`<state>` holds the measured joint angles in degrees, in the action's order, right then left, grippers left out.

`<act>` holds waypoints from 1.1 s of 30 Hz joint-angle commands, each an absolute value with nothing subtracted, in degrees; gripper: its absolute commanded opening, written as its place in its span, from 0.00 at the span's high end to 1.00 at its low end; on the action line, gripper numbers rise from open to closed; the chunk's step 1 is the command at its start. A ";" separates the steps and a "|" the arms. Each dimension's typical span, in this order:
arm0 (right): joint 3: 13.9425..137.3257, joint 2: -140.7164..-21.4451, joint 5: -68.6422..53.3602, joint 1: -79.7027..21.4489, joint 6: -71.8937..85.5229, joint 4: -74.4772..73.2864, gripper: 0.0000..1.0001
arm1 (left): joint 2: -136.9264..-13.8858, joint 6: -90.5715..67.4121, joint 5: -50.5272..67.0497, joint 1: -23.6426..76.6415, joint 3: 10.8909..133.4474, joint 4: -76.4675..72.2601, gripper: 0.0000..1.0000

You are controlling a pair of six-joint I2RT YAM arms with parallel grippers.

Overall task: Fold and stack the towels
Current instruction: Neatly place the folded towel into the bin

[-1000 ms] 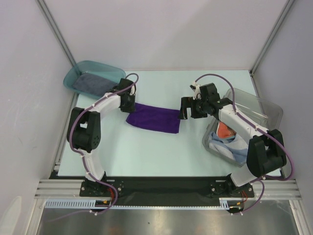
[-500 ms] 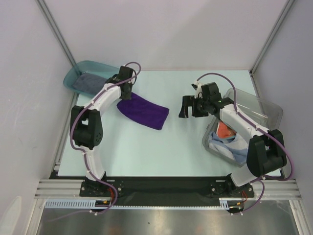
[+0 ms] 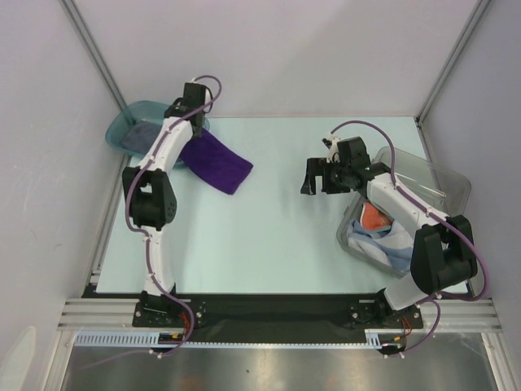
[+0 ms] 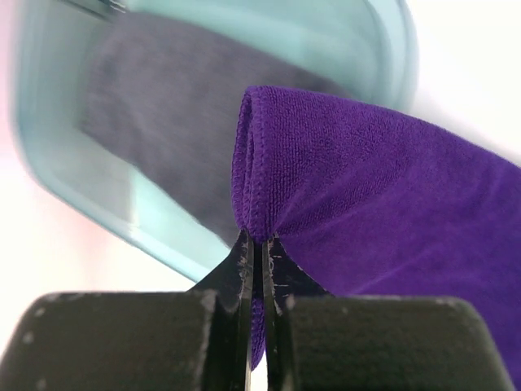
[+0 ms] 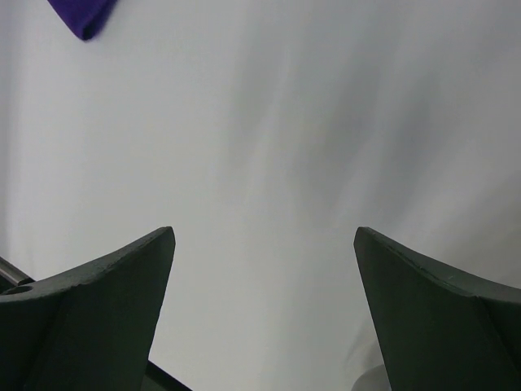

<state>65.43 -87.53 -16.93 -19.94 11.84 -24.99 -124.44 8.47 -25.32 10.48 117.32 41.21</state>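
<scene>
My left gripper [image 3: 189, 140] is shut on the back left edge of the folded deep purple towel [image 3: 216, 161] and holds it at the rim of the teal tray [image 3: 122, 124]. In the left wrist view the purple towel [image 4: 383, 195] hangs from the shut gripper [image 4: 260, 244] over the tray [image 4: 146, 236]. A folded dark grey-blue towel [image 3: 140, 137] lies in the tray; the left wrist view shows this grey towel [image 4: 155, 122] too. My right gripper [image 3: 316, 181] is open and empty above the table, beside the clear bin [image 3: 440, 183]. A light-blue towel [image 3: 383, 240] and an orange towel [image 3: 374, 217] lie in the bin.
The light table top [image 3: 269, 236] runs between the tray at the back left and the bin at the right. White walls and metal frame posts [image 3: 88, 45] close the back and sides. A tip of the purple towel [image 5: 81, 18] shows in the right wrist view.
My left gripper has dragged the purple towel from the table's middle to the back left, up to the teal tray. The right gripper has barely moved and stays open.
</scene>
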 commanded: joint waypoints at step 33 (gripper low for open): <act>65.13 -82.62 -15.47 -18.98 11.34 -22.85 0.00 | -135.70 21.18 -32.96 -5.18 126.21 15.74 1.00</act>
<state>64.53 -84.79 -15.73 -19.25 11.81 -24.32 -134.67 19.18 -31.35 -3.79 122.74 19.31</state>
